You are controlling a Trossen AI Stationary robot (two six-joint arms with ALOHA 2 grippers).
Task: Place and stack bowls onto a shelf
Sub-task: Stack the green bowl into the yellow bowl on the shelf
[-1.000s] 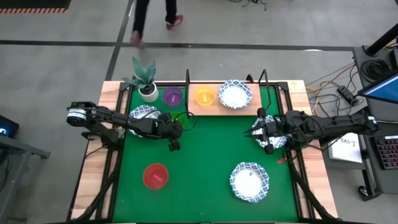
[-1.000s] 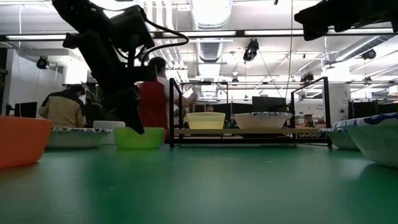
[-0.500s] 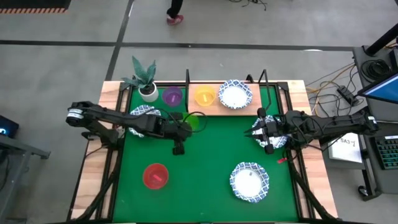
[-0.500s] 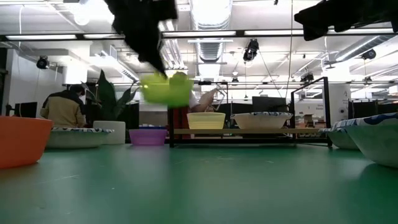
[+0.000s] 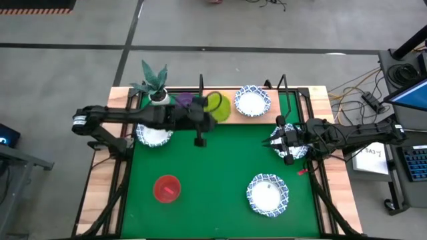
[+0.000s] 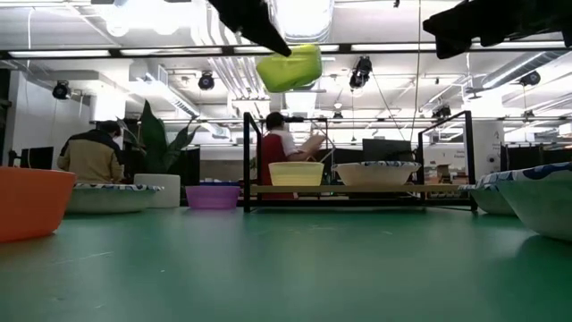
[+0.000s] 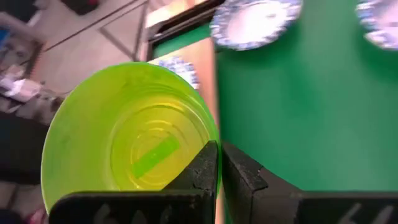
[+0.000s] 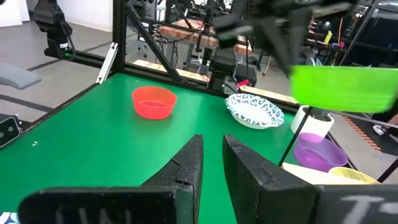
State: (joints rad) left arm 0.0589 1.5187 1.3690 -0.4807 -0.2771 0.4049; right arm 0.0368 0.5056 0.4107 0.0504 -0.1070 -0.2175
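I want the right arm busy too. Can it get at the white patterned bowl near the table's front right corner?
Probably yes: the bowl lies alone on open mat, and the right gripper carries nothing.

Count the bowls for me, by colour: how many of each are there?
Green bowl: 1
Yellow bowl: 1
Purple bowl: 1
Red bowl: 1
White bowls with blue pattern: 4
Total: 8 bowls
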